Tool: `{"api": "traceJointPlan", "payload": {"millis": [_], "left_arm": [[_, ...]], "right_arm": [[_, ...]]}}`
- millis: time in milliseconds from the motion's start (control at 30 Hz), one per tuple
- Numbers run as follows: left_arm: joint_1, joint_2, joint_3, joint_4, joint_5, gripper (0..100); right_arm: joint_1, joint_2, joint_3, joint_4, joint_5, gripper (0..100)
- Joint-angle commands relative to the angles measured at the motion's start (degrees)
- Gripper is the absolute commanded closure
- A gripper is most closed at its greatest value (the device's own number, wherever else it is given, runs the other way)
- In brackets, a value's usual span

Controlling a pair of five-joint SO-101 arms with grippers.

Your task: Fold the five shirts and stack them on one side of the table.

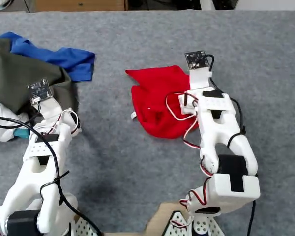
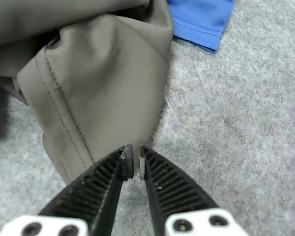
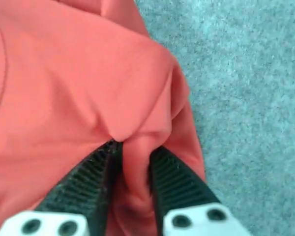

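Observation:
A red shirt (image 1: pixel 157 101) lies crumpled at the table's middle. My right gripper (image 3: pixel 132 157) is shut on a raised fold of the red shirt (image 3: pixel 64 88) near its edge. At the left lies a heap with an olive shirt (image 1: pixel 19 78) on top, a blue shirt (image 1: pixel 64 59) behind it, and a white shirt (image 1: pixel 2 123) and a bit of teal cloth (image 1: pixel 20 132) at the near side. My left gripper (image 2: pixel 135 160) is empty just over the edge of the olive shirt (image 2: pixel 98 73), with the blue shirt (image 2: pixel 201 19) just beyond.
Grey felt (image 1: pixel 113 162) covers the table, bare between the two arms and to the right of the red shirt. A piece of cardboard (image 1: pixel 160 221) sits at the near edge between the arm bases.

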Motion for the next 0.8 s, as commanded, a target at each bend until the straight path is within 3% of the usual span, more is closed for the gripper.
{"api": "traceJointPlan", "payload": {"millis": [0,333,533,767], "left_arm": [[0.4,-0.1,-2.5,-0.1,-0.7,98],[0.2,5.7,-2.1,0.1,-7.9,98],[-3.3,5.5,-0.2,0.4,-17.8,98],[-3.8,5.4,0.8,0.4,-17.9,98]], "right_arm": [[-0.2,-1.5,0.0,-1.3,0.0,95.9],[-0.1,1.7,-3.3,1.0,0.0,96.0],[-0.1,2.9,-4.4,0.7,0.0,96.0],[-0.2,3.0,-4.4,0.6,0.1,96.0]]}}
